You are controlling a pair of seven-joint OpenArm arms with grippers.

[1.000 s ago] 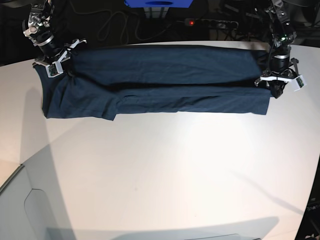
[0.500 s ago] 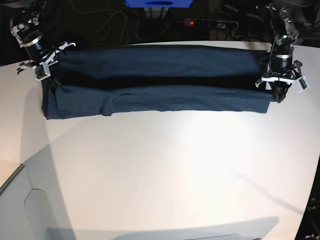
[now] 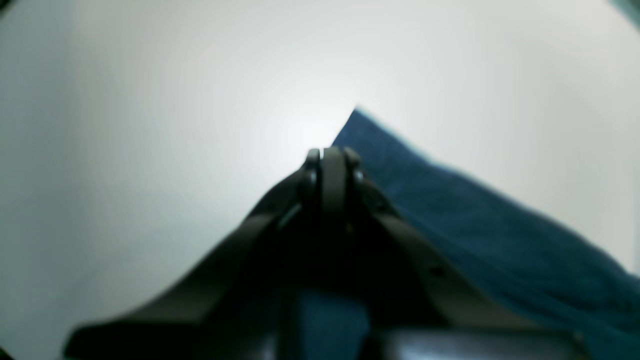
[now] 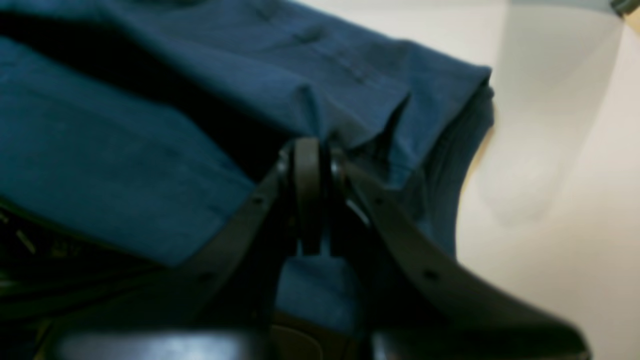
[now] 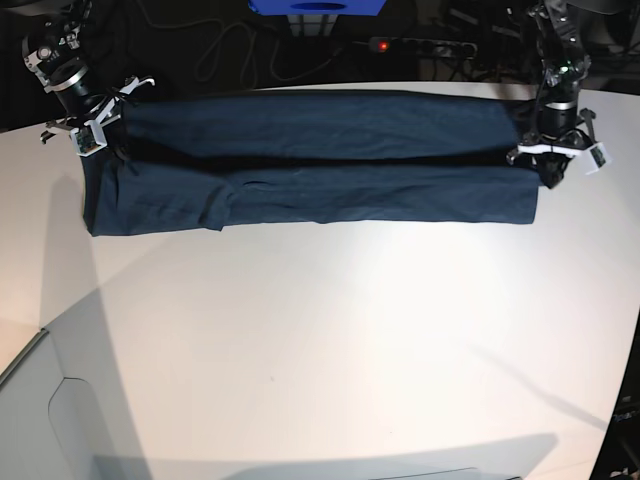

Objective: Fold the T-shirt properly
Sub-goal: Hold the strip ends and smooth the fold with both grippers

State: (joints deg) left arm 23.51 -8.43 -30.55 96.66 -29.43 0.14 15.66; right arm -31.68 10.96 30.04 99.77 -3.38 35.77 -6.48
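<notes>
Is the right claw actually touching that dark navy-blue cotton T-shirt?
Touching. The right wrist view shows the right claw shut, pinching a bunched fold of the T-shirt.

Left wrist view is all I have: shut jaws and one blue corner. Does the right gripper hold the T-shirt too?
Observer: Yes, the right gripper is shut on a pinch of the T-shirt.
Operator: How does the cloth lie?
Observer: As a long band on the table, stretched from there to the left gripper.
Operator: Anything behind it?
Observer: A power strip with a red light.
</notes>
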